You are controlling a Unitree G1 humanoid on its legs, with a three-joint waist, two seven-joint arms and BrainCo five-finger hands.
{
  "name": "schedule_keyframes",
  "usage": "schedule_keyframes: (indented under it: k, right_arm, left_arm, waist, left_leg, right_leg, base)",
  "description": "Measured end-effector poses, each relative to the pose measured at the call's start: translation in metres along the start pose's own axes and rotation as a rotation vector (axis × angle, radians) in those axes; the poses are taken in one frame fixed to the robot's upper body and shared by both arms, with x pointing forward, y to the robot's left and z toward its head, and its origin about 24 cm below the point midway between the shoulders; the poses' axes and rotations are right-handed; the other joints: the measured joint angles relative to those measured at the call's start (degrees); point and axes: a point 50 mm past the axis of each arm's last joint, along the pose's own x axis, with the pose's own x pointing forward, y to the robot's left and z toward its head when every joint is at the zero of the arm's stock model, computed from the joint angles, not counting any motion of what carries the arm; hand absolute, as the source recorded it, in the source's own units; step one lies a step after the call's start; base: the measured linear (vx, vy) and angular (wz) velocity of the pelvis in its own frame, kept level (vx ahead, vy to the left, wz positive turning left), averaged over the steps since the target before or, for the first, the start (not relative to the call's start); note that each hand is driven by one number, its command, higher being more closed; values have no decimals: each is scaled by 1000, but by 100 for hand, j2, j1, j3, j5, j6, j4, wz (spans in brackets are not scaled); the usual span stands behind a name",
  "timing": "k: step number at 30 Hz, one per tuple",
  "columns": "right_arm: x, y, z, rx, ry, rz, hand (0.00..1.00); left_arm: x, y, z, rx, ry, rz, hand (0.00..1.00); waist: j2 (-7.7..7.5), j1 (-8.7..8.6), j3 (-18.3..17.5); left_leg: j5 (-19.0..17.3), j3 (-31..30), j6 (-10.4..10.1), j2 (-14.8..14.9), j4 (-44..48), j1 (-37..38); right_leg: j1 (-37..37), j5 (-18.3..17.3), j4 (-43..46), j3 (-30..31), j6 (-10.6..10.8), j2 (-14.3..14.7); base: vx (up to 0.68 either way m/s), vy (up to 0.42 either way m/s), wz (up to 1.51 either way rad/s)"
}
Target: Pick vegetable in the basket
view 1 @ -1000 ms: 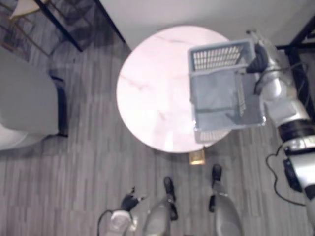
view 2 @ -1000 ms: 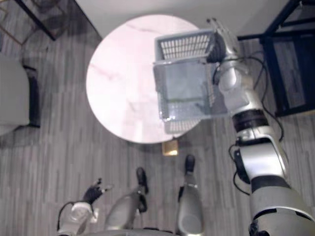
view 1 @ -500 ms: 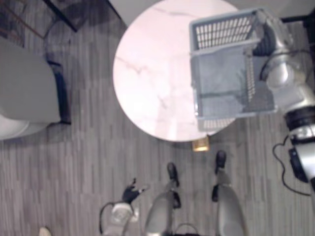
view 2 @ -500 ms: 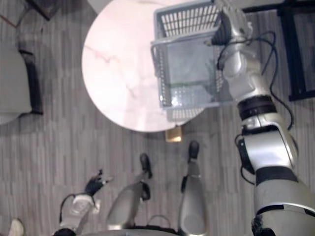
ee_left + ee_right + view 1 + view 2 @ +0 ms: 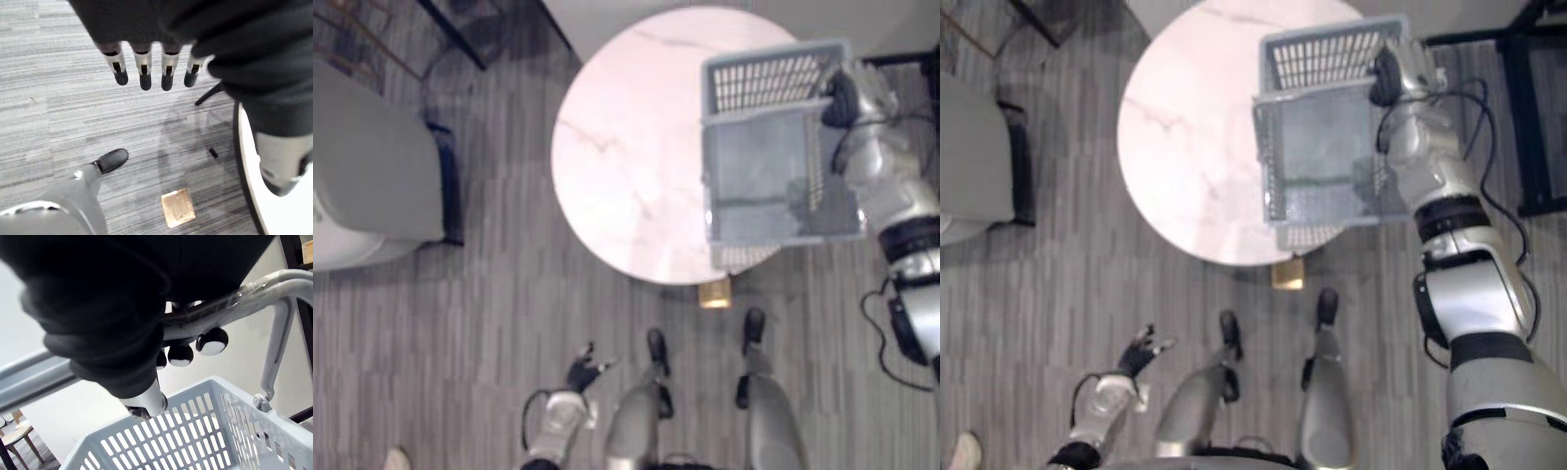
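Grey basket stands half off the surface, our right hand closing round its handle. Our left hand dangles relaxed.

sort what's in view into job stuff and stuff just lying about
Job: grey basket, its handle, right hand curled round the handle, left hand hanging open.
Lying about: round marble table, tan block on the floor, grey seat, dark rack.

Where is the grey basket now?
In the eye views the basket stands on the right part of the round table, jutting over the right edge, its handle gripped by the right hand.
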Motion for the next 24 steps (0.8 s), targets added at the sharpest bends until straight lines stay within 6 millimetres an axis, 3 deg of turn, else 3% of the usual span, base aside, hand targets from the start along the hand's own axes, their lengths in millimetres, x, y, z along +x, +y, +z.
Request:
schedule_keyframes:
  k: [1,2,4,5,7,9,10,13,14,15,16,17,18,19,20,21,22,23,24]
  right_arm:
    - [-9,17,1,17,5,42,100]
    - [-11,24,4,29,-4,58,100]
    - [-26,50,18,93,-42,112,100]
    - [-30,54,17,118,-40,116,100]
    - [-46,64,6,205,12,119,100]
    - [-76,85,-17,318,137,132,100]
    - [-82,88,-21,335,161,131,100]
    - [-112,91,-42,389,263,87,100]
    - [-123,95,-46,410,295,80,100]
    - [-130,101,-42,441,304,85,100]
    - [-136,104,-41,452,310,87,100]
    - [-147,111,-45,467,344,98,100]
    - [-163,121,-48,478,387,128,100]
    - [-171,126,-49,478,399,151,100]
    - [-179,135,-45,494,408,180,100]
    - [-184,147,-34,568,432,200,100]
    - [-187,150,-33,577,436,207,100]
    - [-197,154,-40,586,473,225,100]
    - [-201,157,-43,600,500,233,100]
  left_arm:
    - [-1,-2,1,-9,-6,-4,0]
    - [-3,-2,0,-17,-6,-2,0]
    - [-9,-7,-10,-34,24,-12,0]
    - [-9,-8,-11,-35,31,-15,0]
    - [-9,-10,-10,-35,35,-22,0]
    - [-11,-14,-14,-18,49,-56,0]
    - [-11,-16,-15,-7,52,-72,0]
    - [-6,-21,-8,31,44,-116,0]
    - [-3,-19,-5,36,37,-111,0]
    - [-1,-12,-3,44,33,-92,0]
    - [0,-10,-1,51,30,-86,0]
    - [1,-6,0,55,27,-74,0]
    - [1,1,-1,56,34,-53,0]
    - [0,4,-4,45,48,-37,0]
    - [-3,10,-11,28,75,-13,0]
    - [-11,19,-25,10,117,26,0]
    - [-13,18,-31,6,144,27,0]
    - [-17,16,-40,6,182,25,0]
    - [-19,15,-43,9,190,23,0]
  waist:
    - [-114,71,-5]
    - [-152,89,0]
    - [-207,115,-24]
    - [-250,96,-43]
    - [-439,-52,-131]
    - [-777,-148,-346]
    - [-847,-156,-421]
    - [-1029,-401,-570]
    - [-1061,-418,-612]
    - [-1076,-399,-668]
    - [-1086,-381,-677]
    - [-1096,-444,-685]
    - [-1252,-458,-782]
    - [-1223,-450,-810]
    - [-1324,-417,-845]
    - [-1223,-229,-1009]
    - [-1167,-252,-1053]
    - [-1054,-423,-1182]
    - [-1036,-427,-1230]
  left_leg:
    - [-416,-57,-52,75,625,-43]
    - [-611,-214,-62,111,915,-78]
    - [-1411,-1247,-171,206,1755,-132]
    - [-1541,-1292,-189,216,1844,-128]
    - [-1617,-1198,-177,196,1921,-106]
    - [-1640,-866,-137,157,1758,275]
    - [-1638,-741,-129,144,1695,372]
    - [-1678,-273,-56,73,1621,669]
    - [-1677,68,-31,96,1590,790]
    - [-1545,579,163,222,1478,892]
    - [-1471,852,207,236,1363,980]
    - [-1481,1189,185,140,1273,1253]
    - [-1596,1535,130,-63,1587,1383]
    - [-1735,1650,182,-24,1801,1352]
    - [-1990,1758,384,-183,1828,1377]
    - [-1774,2210,664,-294,1167,1516]
    - [-1734,2570,599,-182,1175,1561]
    - [-1701,2887,543,-73,1157,1604]
    - [-1669,3064,488,-51,1119,1662]
  right_leg:
    - [124,-10,2,282,7,71]
    - [162,-11,1,399,7,120]
    - [273,-34,2,807,-3,383]
    - [274,-53,0,864,16,420]
    - [283,-58,-4,960,32,433]
    - [398,-66,-2,1255,84,388]
    - [399,-57,2,1347,97,383]
    - [357,30,151,1534,118,380]
    - [219,277,235,1164,-208,481]
    - [157,771,31,563,-830,630]
    - [115,620,150,123,-1104,630]
    - [-100,-721,1429,-1275,-1325,328]
    - [-149,-1094,2024,-2099,-1386,64]
    - [-92,-1047,2044,-2204,-1459,89]
    - [-32,-890,1794,-1904,-1415,225]
    - [267,-881,1021,-1686,-929,654]
    - [230,-1347,1622,-2336,-1214,426]
    - [257,-1959,2588,-3249,-1132,-161]
    - [332,-2082,2798,-3530,-953,-398]
  base:
    - [44,16,-57]
    - [43,0,-86]
    - [-11,-2,-114]
    - [-49,28,-93]
    - [-26,28,-33]
    - [31,55,-54]
    - [49,58,-74]
    - [33,45,-74]
    - [-11,19,-143]
    - [-29,-13,-164]
    - [-34,-43,-161]
    - [-17,-29,-139]
    - [-18,-5,-139]
    - [-106,19,-154]
    - [-230,-3,-257]
    - [-262,-2,-277]
    - [-210,-13,-271]
    - [-94,-8,-144]
    - [-4,-60,-196]
